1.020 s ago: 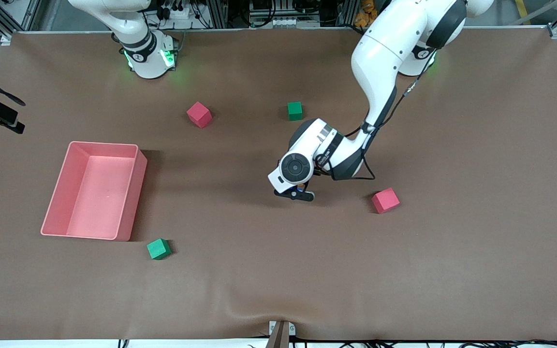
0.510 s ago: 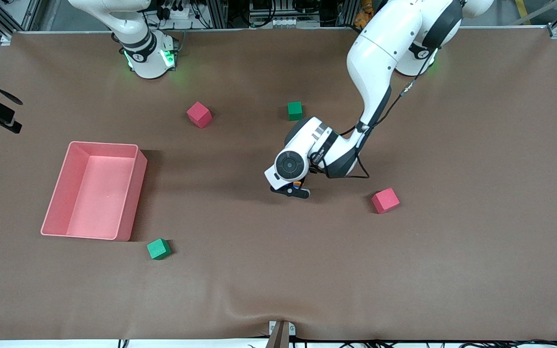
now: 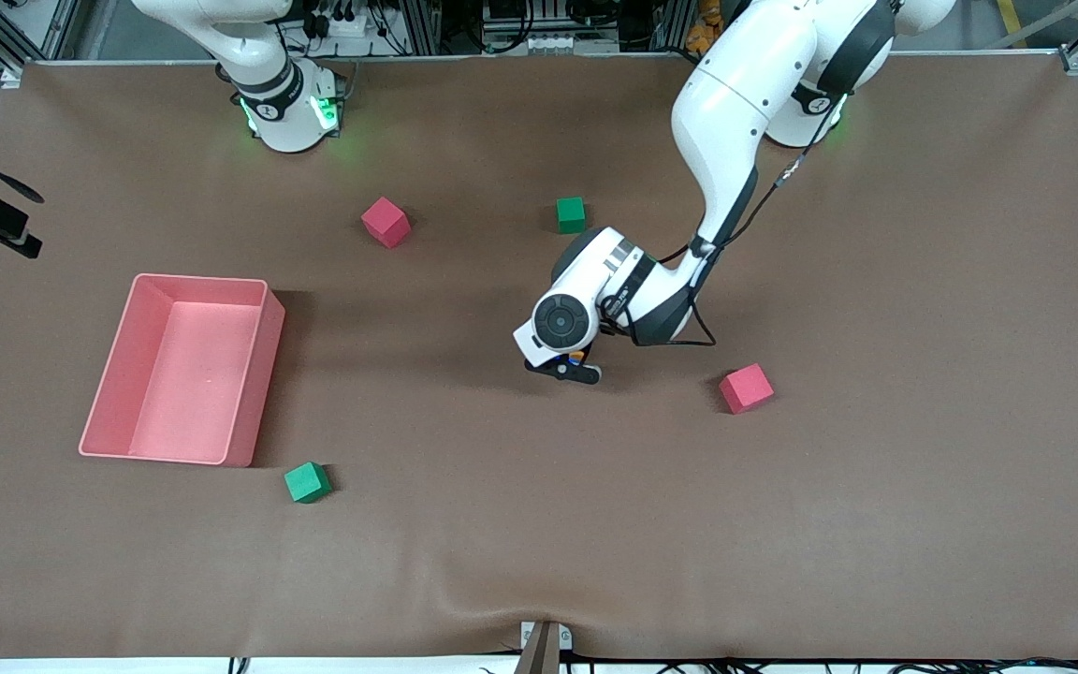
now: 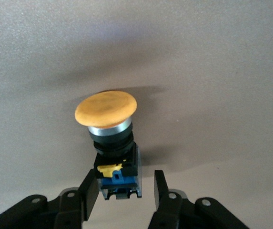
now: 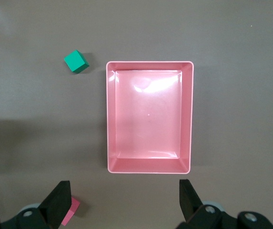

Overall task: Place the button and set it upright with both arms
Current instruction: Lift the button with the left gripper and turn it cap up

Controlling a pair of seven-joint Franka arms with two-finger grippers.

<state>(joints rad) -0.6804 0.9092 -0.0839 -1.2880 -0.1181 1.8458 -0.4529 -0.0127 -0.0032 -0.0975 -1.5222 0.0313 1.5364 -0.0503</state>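
Mid-table: left gripper [image 3: 564,369] low, hiding most of button [image 4: 108,138]. Left wrist view shows jaws parted around its base, gap beside one finger. Right gripper [image 5: 125,201] wide open, empty, over bin [image 5: 149,165].

The button [image 4: 108,143] has a round orange cap on a silver ring and black body (blue and yellow bits at its base). It lies between the left gripper [image 4: 124,191]'s parted fingers, near the red cube [image 3: 746,388].
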